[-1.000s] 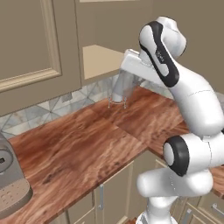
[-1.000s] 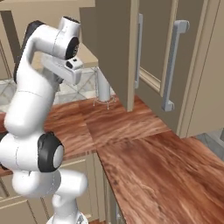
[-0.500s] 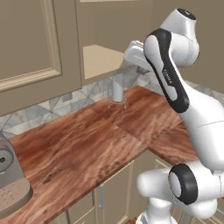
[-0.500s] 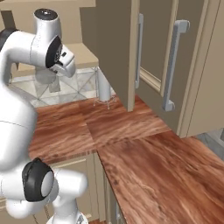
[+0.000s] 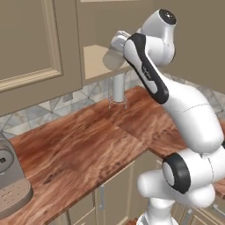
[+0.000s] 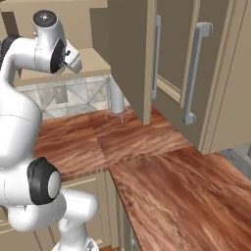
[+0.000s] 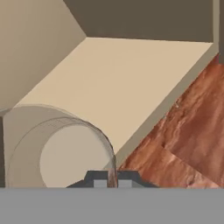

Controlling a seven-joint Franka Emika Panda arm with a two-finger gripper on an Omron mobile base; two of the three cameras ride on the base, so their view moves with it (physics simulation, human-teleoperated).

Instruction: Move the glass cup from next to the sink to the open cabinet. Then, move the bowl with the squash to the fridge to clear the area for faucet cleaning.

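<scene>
Status: the small clear grey-tinted glass cup (image 7: pixel 61 153) is off the counter and up at the open tan wooden wall cabinet (image 5: pixel 94 57). The two-finger gripper (image 7: pixel 112 178) is clamped on its wall. In the hand view the thin rim runs up between the two dark finger tips, and the cup is seen end-on as nested pale circles, see-through, with the shelf colour showing through it. From the left base view the cup (image 5: pixel 111 59) reads as a short greyish cylinder, tilted, at the front edge of the plain tan shelf (image 7: pixel 131 87). I cannot tell whether it touches the shelf.

Diff vs 0.5 s ago: the arm has lifted. The hand sat lower over the counter and is now at shelf height, with the elbow higher in both base views. The white paper-towel roll (image 5: pixel 118 88) on its wire stand has not moved and stands at the back of the red-brown wooden counter (image 5: pixel 79 140) below the cabinet.

Visibility: in the right base view the arm's upper link covers the hand, so cup and gripper are not readable there. The cabinet door (image 6: pixel 130 49) hangs open and hides part of the shelf. The roll (image 6: pixel 116 97) shows just left of the door edge. In the hand view the cup's lower part is cut off. The grey appliance (image 5: pixel 11 180) is cropped at the left edge of the left base view.
</scene>
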